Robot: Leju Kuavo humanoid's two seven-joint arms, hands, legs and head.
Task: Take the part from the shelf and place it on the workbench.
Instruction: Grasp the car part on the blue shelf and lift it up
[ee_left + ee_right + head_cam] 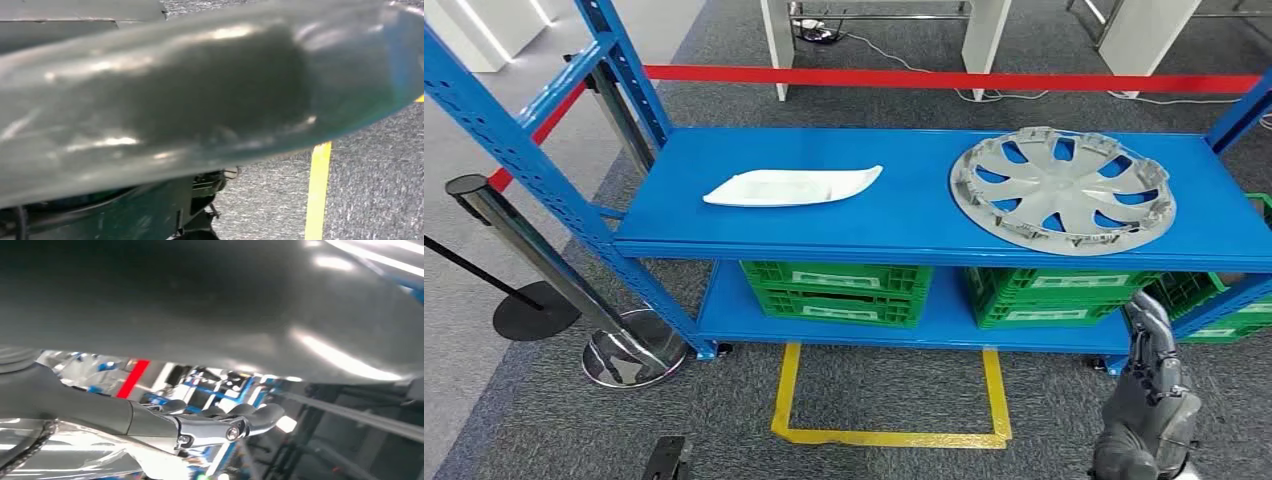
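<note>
The right hand (1152, 400) hangs low in front of the blue shelf (904, 225), its dark fingers (1146, 325) pointing up and loosely apart with nothing in them, near the shelf's right front corner; the left hand's state cannot be told. Above it on the top deck lies the silver wheel cover (1062, 187), round and flat, its spokes fanning from a central hub with clips around the rim. Well to its left lies a white elongated part (792, 187), flat, its long axis across the shelf, the narrow tip pointing right toward the wheel cover.
</note>
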